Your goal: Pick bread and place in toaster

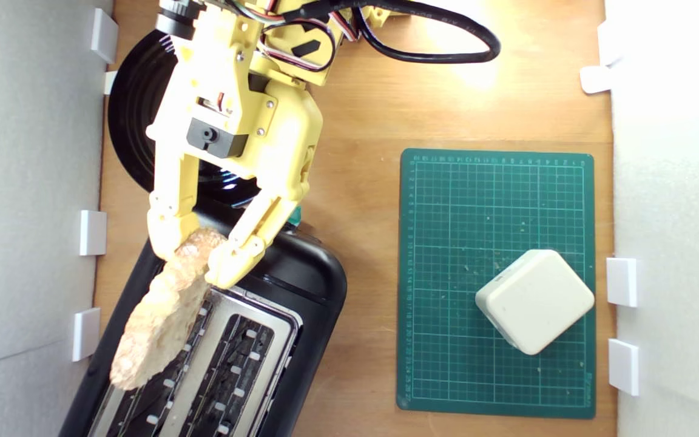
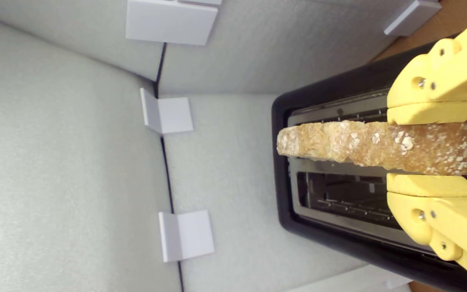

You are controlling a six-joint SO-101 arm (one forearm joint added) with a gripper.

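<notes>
Surroundings, exterior view: wooden worktop (image 1: 361, 200) fenced by pale grey foam walls held with white clips; six clips show in this view.
Toaster, exterior view: one black toaster (image 1: 307, 273) with a silver top and two slots, set at an angle toward the exterior view's lower left; a sliver of its teal lever (image 1: 296, 214) peeks out beside the arm.
Bread, exterior view: one slice, the bread (image 1: 158, 318), on edge, lying along the slot nearer the exterior view's left and above the silver top.
Gripper, exterior view: one yellow gripper (image 1: 195, 258), its fingers pinching the bread at the end nearer the arm.
Other things, exterior view: one green cutting mat (image 1: 446, 255) on the exterior view's right with one cream block (image 1: 534, 300) on it; one round black plate (image 1: 134, 115) partly hidden under the arm.
Bread and gripper, wrist view: the crust edge of the bread (image 2: 375, 148) faces the camera, clamped between the gripper (image 2: 430, 148) pads, over the toaster (image 2: 282, 170); the slice covers one slot, the other lies open beside it.
Step in hand: carrying done, lining up over the slot, I'd say; whether the lower edge has entered it I cannot tell.
Next move: likely lower the slice straight, parallel with the slot, then release.
</notes>
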